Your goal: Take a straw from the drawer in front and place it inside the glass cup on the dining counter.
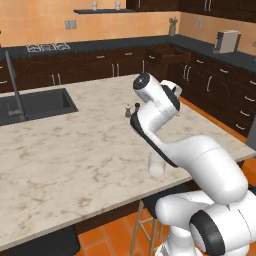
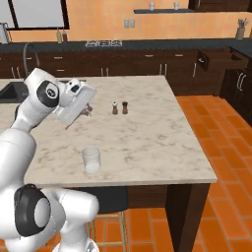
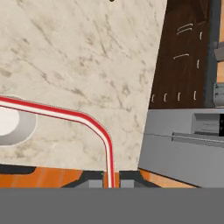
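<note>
The counter (image 2: 147, 133) looked like polished beige marble with faint brown veins, on a dark wood base. The cup (image 2: 91, 159) was clear, whitish glass, smooth. The straw (image 3: 65, 113) looked like glossy red plastic with a pale stripe, pinched between matt dark fingertips (image 3: 94, 180). The drawer (image 1: 170, 54) and cabinets (image 1: 220, 90) were dark brown wood with small silver metal handles. The far worktop (image 2: 123, 45) looked like black speckled stone. The floor (image 2: 216, 128) was orange tile, and the sink (image 1: 35, 105) a matt dark grey.
</note>
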